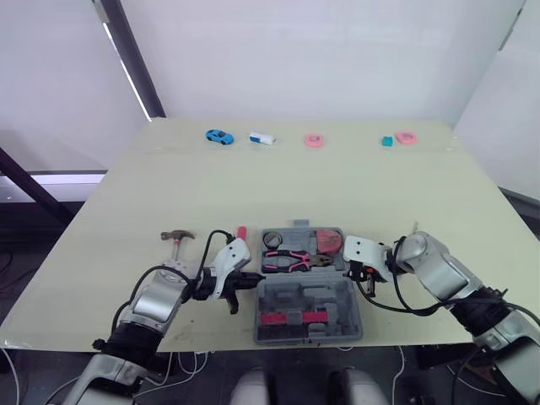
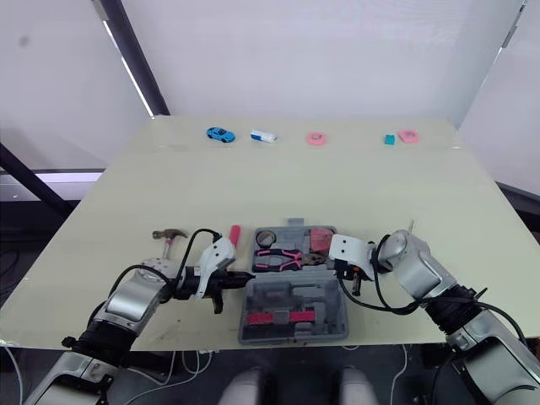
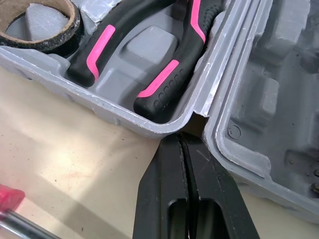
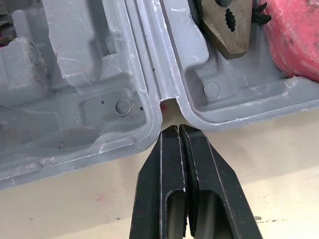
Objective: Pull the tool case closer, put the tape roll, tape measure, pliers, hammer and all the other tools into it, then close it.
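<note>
Left eye view: the tool case (image 1: 325, 295) lies opened flat at the near edge of the table (image 1: 380, 186). Its far half holds the tape roll (image 1: 272, 240), pliers (image 1: 287, 261) and tape measure (image 1: 327, 240). The hammer (image 1: 176, 237) lies on the table to the left of the case, apart from it. The left gripper (image 1: 253, 278) and right gripper (image 1: 348, 268) meet the case at opposite ends of its hinge line.

Left wrist view: the fingers (image 3: 164, 189) are pressed together with nothing between them. Their tips sit at the hinge notch, touching the wall or just short of it.

Right wrist view: the fingers (image 4: 154, 184) are likewise closed and empty, with their tips at the opposite notch.

Handling (judgement): the case appears to be a stiff, thin-walled moulded shell. It is probably light in itself but weighted by its load, and likely to slide readily on the smooth table. Grip a side wall or rim rather than the hinge. The hammer will be head-heavy, so take its handle close to the head.
</note>
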Tool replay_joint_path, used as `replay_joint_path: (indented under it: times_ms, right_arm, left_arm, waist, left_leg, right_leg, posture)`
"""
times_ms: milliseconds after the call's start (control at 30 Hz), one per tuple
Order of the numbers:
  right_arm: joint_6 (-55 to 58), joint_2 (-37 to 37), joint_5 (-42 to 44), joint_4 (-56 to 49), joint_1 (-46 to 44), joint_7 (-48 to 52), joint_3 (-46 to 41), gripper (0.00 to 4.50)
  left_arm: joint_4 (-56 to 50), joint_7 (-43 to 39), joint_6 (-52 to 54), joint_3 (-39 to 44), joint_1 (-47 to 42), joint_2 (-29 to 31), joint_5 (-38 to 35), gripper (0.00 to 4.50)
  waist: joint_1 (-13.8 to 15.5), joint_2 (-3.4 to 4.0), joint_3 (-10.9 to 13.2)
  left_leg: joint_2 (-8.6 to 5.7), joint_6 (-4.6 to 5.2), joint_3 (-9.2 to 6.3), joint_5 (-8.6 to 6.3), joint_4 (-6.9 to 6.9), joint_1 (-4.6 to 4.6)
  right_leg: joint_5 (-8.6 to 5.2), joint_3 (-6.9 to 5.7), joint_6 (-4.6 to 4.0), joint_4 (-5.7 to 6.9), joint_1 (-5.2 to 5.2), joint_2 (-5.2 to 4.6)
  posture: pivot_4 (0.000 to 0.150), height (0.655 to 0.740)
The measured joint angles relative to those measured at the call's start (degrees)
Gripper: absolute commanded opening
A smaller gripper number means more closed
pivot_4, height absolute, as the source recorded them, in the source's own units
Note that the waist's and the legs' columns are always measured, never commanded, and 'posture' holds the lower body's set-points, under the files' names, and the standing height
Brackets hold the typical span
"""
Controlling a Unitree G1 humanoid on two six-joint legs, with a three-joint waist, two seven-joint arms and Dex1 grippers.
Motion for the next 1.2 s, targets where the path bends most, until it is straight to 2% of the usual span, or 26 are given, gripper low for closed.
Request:
replay_joint_path:
  times_ms: [467, 1200]
  right_arm:
    - [-3.8, -0.1, -1.1, 4.0, -0.8, -1.0, -1.4, 0.07]
    - [-3.4, -1.9, -1.4, 2.6, 1.0, -1.0, -3.3, 0.07]
  left_arm:
    - [5.1, -0.2, -3.1, -0.1, -3.4, -2.8, 1.9, 0.07]
    - [7.9, -1.7, -5.9, -0.7, -5.5, -5.2, 3.9, 0.07]
  waist:
    - [0.2, 0.0, 0.0]
    - [0.4, 0.0, 0.0]
  left_leg:
    - [0.0, 0.0, 0.01, 0.0, 0.05, 0.0]
    - [0.0, 0.0, -0.01, 0.0, 0.05, -0.07]
  right_leg:
    - [0.0, 0.01, 0.01, 0.05, 0.02, -0.01]
    - [0.0, -0.01, 0.01, -0.01, 0.0, 0.0]
  posture:
    - [0.15, 0.74]
    - [0.15, 0.74]
